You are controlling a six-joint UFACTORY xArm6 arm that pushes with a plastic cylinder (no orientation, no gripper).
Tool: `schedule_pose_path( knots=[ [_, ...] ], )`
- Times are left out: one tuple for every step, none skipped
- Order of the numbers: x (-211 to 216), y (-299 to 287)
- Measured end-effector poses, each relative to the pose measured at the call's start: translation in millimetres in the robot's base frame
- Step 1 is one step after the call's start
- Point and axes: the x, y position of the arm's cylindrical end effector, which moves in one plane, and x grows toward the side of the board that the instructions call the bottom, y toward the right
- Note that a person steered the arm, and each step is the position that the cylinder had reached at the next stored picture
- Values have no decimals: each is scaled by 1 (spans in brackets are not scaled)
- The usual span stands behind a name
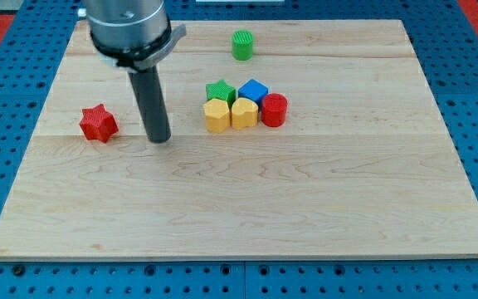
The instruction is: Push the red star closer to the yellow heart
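Observation:
The red star (99, 124) lies on the wooden board at the view's left. The yellow heart (244, 112) sits near the board's middle inside a tight cluster of blocks. My tip (159, 139) rests on the board between them, a short way to the right of the red star and not touching it. The heart is farther to the tip's right.
Around the yellow heart sit a yellow hexagon (217, 115) on its left, a green star (220, 91) and a blue cube (254, 90) above, and a red cylinder (274, 110) on its right. A green cylinder (242, 45) stands alone near the view's top.

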Motion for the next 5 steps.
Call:
schedule_pose_path(
  knots=[
    [56, -8],
    [69, -72],
    [39, -163],
    [21, -185],
    [-28, -185]
  ],
)
